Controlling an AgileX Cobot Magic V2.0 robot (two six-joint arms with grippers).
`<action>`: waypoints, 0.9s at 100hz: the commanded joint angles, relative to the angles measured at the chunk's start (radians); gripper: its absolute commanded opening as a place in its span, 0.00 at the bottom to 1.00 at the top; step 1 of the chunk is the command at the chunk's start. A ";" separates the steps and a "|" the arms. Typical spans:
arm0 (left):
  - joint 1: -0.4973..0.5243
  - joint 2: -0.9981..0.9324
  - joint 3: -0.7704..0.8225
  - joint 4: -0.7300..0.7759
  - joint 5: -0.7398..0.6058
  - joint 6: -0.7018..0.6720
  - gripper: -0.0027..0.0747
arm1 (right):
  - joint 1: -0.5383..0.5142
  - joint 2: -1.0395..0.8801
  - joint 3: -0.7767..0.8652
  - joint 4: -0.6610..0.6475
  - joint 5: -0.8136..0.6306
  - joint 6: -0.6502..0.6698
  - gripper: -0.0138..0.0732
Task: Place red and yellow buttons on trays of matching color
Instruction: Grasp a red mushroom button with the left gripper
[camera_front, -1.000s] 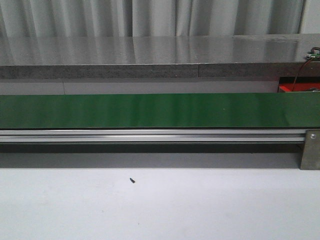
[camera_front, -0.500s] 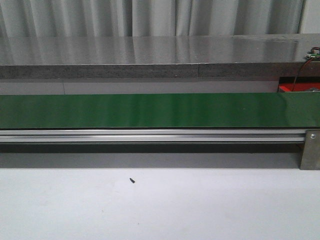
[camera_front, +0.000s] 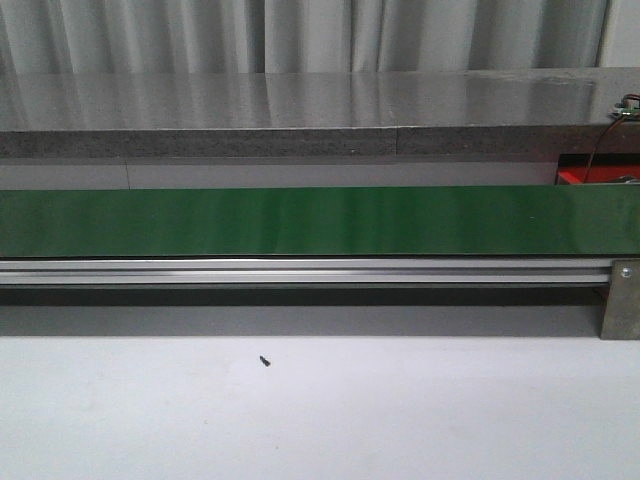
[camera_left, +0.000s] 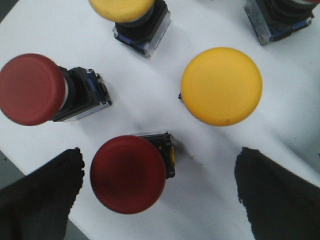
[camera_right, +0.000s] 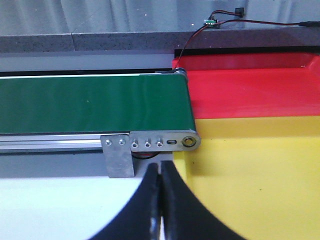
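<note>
In the left wrist view my left gripper (camera_left: 159, 192) is open above a white surface with several push buttons. A dark red button (camera_left: 128, 173) lies between its fingers, close to one of them. A second red button (camera_left: 31, 89) stands upright nearby. A yellow button (camera_left: 221, 85) stands upright, and another yellow one (camera_left: 121, 8) is at the frame edge. In the right wrist view my right gripper (camera_right: 160, 172) is shut and empty, by the end of the green conveyor belt (camera_right: 90, 104). A red tray (camera_right: 250, 92) and a yellow tray (camera_right: 255, 175) sit beside it.
The front view shows the green belt (camera_front: 300, 220), its aluminium rail (camera_front: 300, 270), a grey bench behind and a small black speck (camera_front: 264, 361) on the white table. A metal bracket (camera_right: 120, 155) holds the belt's end. A thin wire (camera_right: 220, 22) runs behind the red tray.
</note>
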 joint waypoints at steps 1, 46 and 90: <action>0.003 -0.019 -0.033 0.011 -0.036 -0.003 0.79 | 0.001 -0.019 -0.019 -0.011 -0.081 0.001 0.08; 0.003 0.037 -0.033 0.011 -0.050 -0.003 0.74 | 0.001 -0.019 -0.019 -0.011 -0.081 0.001 0.08; 0.003 0.037 -0.033 0.028 -0.050 -0.014 0.41 | 0.001 -0.019 -0.019 -0.011 -0.081 0.001 0.08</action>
